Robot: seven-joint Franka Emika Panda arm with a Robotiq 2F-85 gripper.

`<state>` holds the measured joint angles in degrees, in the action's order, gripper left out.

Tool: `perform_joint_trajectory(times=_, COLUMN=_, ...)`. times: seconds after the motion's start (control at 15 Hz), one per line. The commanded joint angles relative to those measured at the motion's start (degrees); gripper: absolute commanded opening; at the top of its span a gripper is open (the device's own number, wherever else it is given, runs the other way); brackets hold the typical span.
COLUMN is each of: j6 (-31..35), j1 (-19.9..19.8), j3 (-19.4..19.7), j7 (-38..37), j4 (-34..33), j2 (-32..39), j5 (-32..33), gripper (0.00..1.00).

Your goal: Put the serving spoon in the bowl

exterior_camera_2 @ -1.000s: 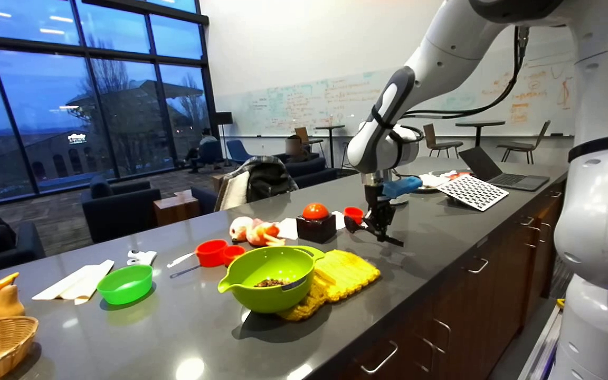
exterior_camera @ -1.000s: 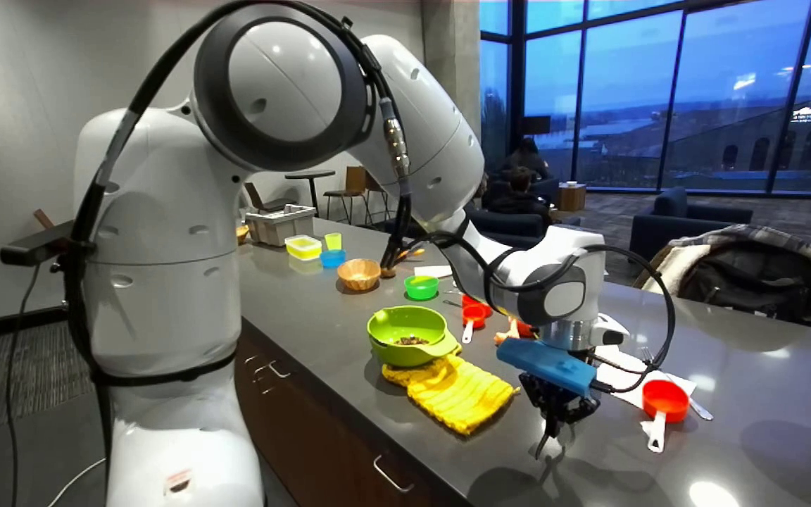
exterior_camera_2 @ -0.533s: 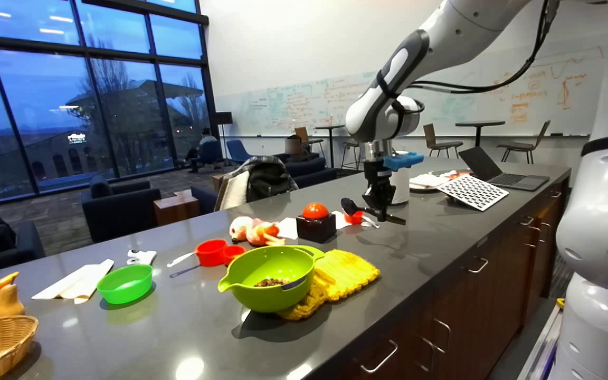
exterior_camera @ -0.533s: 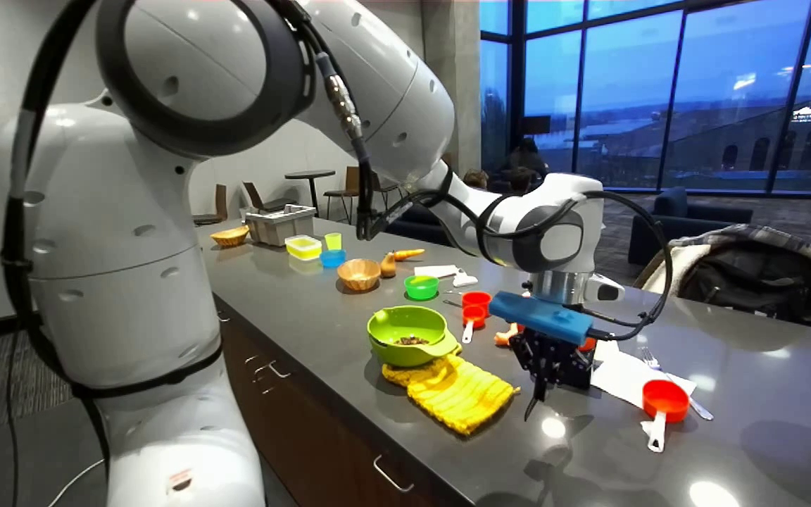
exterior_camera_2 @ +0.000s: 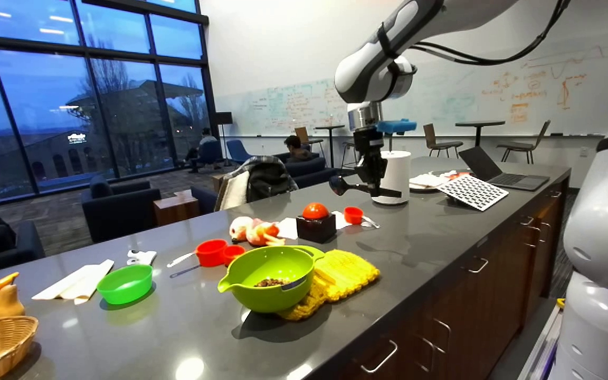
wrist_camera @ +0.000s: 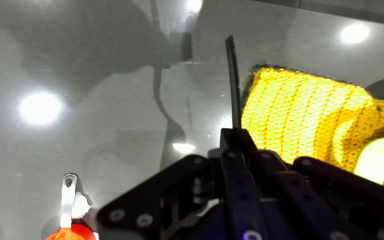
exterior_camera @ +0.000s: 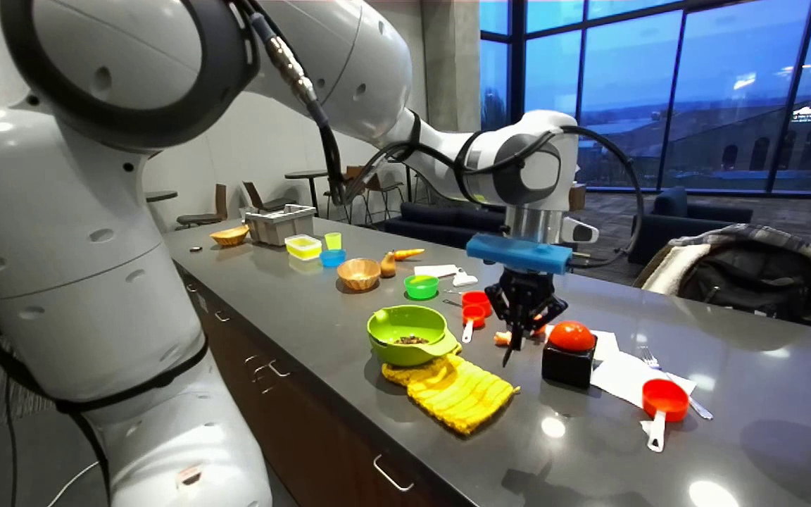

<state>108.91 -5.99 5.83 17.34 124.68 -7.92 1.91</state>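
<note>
The serving spoon is black and long-handled. My gripper (exterior_camera_2: 374, 190) is shut on its handle and holds it above the counter, roughly level. The spoon's head (exterior_camera_2: 339, 184) sticks out on one side in an exterior view, and its handle shows ahead of the fingers in the wrist view (wrist_camera: 233, 80); the head is hidden there. The gripper also shows in the other pictures (exterior_camera: 517, 338) (wrist_camera: 236, 133). The lime-green bowl (exterior_camera_2: 267, 301) stands on the counter with dark bits inside. It shows in an exterior view (exterior_camera: 395, 355) and partly at the wrist view's right edge (wrist_camera: 373, 161). The spoon is apart from the bowl.
A yellow knitted cloth (exterior_camera: 462, 398) lies partly under the bowl. A black box with an orange dome (exterior_camera_2: 316, 224) stands near the gripper. Red scoops (exterior_camera: 476, 310), a pinkish toy (exterior_camera_2: 255, 231), a green dish (exterior_camera_2: 125, 285) and a white cylinder (exterior_camera_2: 396, 174) stand about.
The gripper has risen from near the counter with the spoon in it, and has shifted up in both exterior views. The bowl and cloth have not moved.
</note>
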Motion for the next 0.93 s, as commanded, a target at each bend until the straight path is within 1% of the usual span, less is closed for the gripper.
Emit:
perform_joint_trajectory(times=0.0, j6=-5.2, j1=2.7, j3=-1.5, j7=2.1, j4=-1.6, j2=-2.7, j5=-0.4, gripper=0.01)
perform_joint_trajectory(times=0.13, j6=-7.9, j1=4.3, j3=-2.4, j7=3.1, j4=-2.0, j2=-3.6, j5=-0.8, gripper=0.01)
perform_joint_trajectory(times=0.33, j6=-13.9, j1=5.9, j3=-3.1, j7=5.6, j4=-2.7, j2=-5.2, j5=-1.6, gripper=0.01)
perform_joint_trajectory(times=0.73, j6=-27.2, j1=8.0, j3=-3.7, j7=7.8, j4=-4.5, j2=-7.1, j5=-2.0, gripper=0.01)
perform_joint_trajectory(times=0.87, j6=-30.3, j1=8.6, j3=-3.9, j7=8.9, j4=-5.0, j2=-6.9, j5=-2.9, gripper=0.01)
